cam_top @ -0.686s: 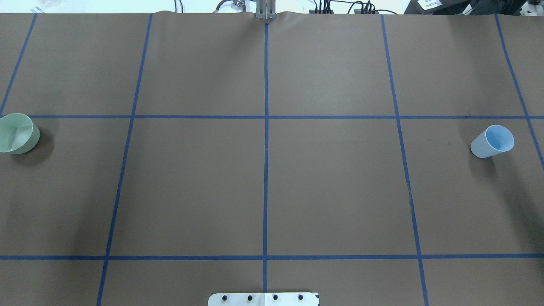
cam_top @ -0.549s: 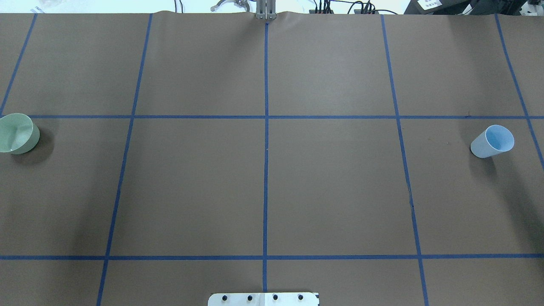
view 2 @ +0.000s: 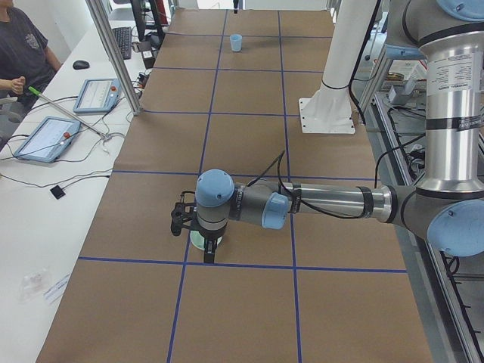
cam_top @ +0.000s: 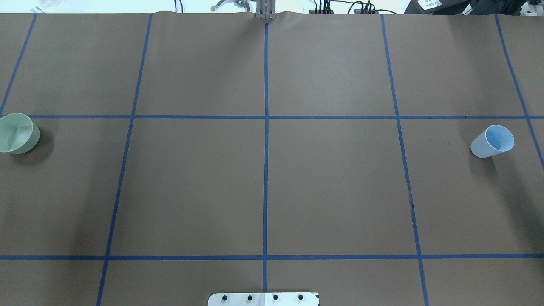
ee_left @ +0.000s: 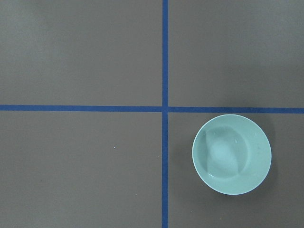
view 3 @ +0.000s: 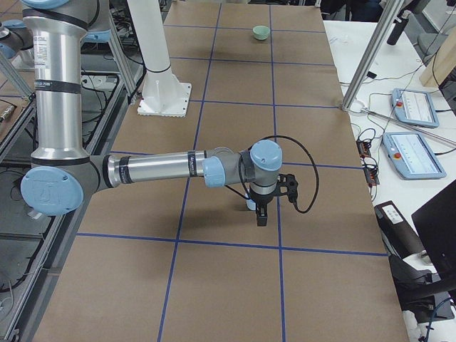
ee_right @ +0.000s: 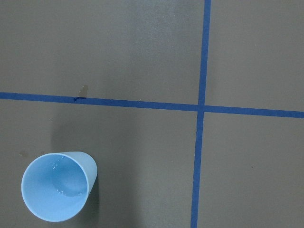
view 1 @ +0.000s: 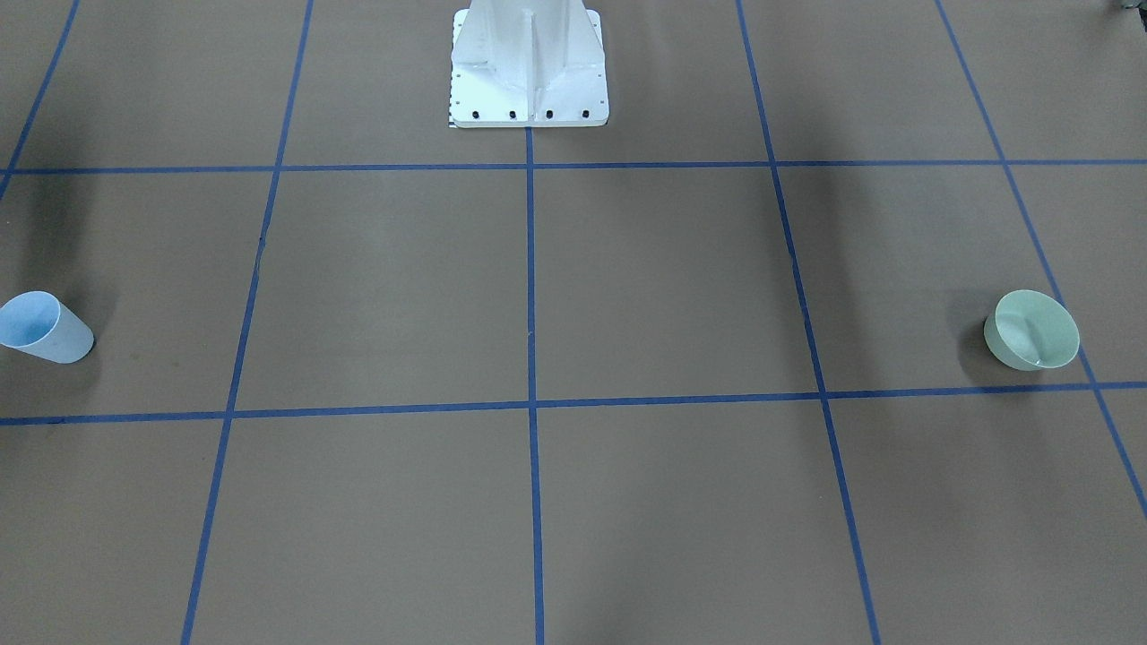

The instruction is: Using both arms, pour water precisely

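Note:
A pale green bowl (cam_top: 16, 134) (view 1: 1030, 330) (ee_left: 232, 154) stands on the brown table at the robot's far left. A light blue cup (cam_top: 492, 141) (view 1: 43, 328) (ee_right: 56, 192) stands upright at the far right, with a little water glinting in its bottom. My left arm (view 2: 333, 203) reaches out low, and its left gripper (view 2: 209, 253) hangs well above the bowl. The right arm (view 3: 157, 169) holds the right gripper (view 3: 260, 217) over the cup. Only the side views show the grippers, so I cannot tell whether they are open or shut.
Blue tape lines divide the table into squares. The white pedestal (view 1: 529, 81) (view 2: 333, 106) is bolted at the robot's edge. A person (view 2: 23, 53) sits at a side desk with tablets (view 2: 45, 136). Aluminium posts (view 2: 113, 53) stand along the operators' side.

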Motion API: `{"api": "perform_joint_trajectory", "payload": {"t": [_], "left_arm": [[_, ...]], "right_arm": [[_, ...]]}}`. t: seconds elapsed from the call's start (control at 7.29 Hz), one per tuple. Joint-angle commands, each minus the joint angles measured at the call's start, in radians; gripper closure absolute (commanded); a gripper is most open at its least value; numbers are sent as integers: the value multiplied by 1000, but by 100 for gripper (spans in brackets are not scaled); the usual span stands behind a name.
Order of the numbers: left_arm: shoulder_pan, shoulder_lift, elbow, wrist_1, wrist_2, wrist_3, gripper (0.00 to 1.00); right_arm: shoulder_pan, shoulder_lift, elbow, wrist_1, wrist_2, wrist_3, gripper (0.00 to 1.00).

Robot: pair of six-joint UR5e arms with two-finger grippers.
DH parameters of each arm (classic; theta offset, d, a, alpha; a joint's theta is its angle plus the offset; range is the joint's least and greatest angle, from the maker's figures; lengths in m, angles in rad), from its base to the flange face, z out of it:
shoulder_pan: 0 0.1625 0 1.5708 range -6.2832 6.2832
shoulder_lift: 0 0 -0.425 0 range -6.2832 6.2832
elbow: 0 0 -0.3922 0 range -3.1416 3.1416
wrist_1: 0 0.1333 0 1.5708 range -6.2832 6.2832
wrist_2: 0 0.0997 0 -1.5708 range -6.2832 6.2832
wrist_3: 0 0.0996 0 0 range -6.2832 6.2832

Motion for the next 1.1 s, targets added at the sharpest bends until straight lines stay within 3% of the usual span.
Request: {"api": "perform_joint_trajectory", "payload": {"t": [0.0, 0.41, 0.55, 0.96], "left_arm": [[10, 5, -5, -2, -6, 0, 0], [26, -4, -6, -3, -64, -33, 0], [42, 2, 7, -67, -58, -43, 0], [178, -102, 156, -79, 26, -46, 0]], "right_arm": [[0, 2, 0, 2, -2, 0, 0], [0, 0, 21, 2, 6, 2, 0], [0, 0, 6, 2, 6, 2, 0], [0, -14, 6, 2, 12, -8, 0]]}}
